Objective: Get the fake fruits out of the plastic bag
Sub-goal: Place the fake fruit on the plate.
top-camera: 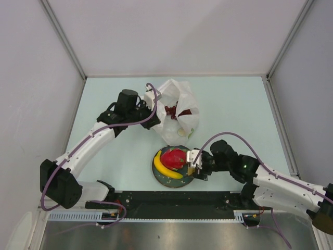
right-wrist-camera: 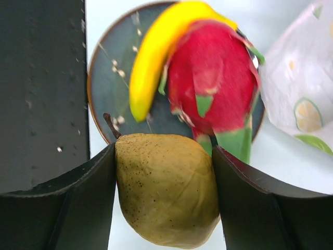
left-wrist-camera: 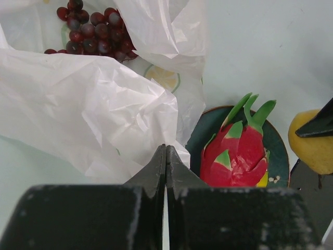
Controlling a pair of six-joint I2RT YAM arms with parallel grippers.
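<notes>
Altogether we count four fruits, one bag (top-camera: 179, 99) and one plate (right-wrist-camera: 106, 88). One bunch of grapes (left-wrist-camera: 91, 31) lies inside the bag, seen through its open mouth. One dragon fruit (top-camera: 175, 157) and one banana (top-camera: 167, 171) lie on the plate, touching each other, with the banana along the near side. The fourth fruit is a pear (right-wrist-camera: 166, 190), yellow-brown with a short stem. The right hand (top-camera: 193, 167) grasps it, one finger on each side, just at the plate's right rim. It does not touch the surface (top-camera: 234, 104).

The left hand (top-camera: 152, 107) is clenched, its fingers pressed together at the bag's left edge. We cannot tell whether any plastic is pinched between them. The bag is white and crumpled, printed with lemon slices, and it stands just beyond the plate.

There are two arms, white with black joints, and one purple cable loops along each.

The surface is pale blue-green and smooth. A black rail (top-camera: 177, 200) runs along its near edge, where the arms are bolted, with a sheet of bare metal below it. White walls (top-camera: 177, 36) close in the left, far and right sides, joined by grey metal posts at the two far corners.
</notes>
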